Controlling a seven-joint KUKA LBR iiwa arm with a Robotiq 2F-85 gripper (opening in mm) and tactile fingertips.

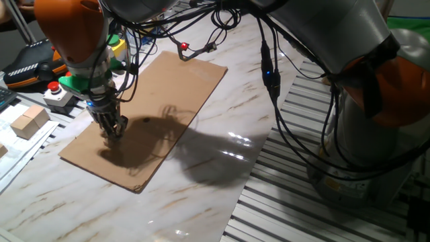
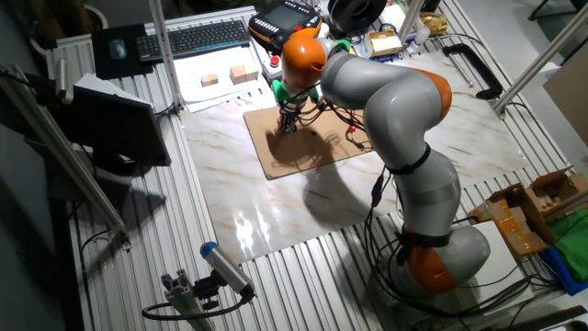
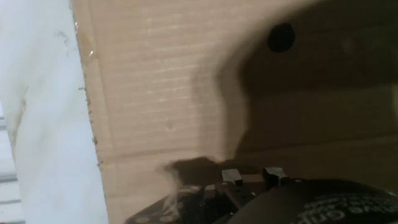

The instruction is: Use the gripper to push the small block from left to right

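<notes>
The pincer stood low over the cardboard sheet, fingers seemingly drawn together. No small block showed beside it, so its bearing stayed unclear.

Arm bends over from its base at the near right and reaches to the far left. Wrist points straight down. Gripper hangs vertical, fingertips low and close together, a narrow gap between them. Whether they touch the surface below cannot be told.
</notes>
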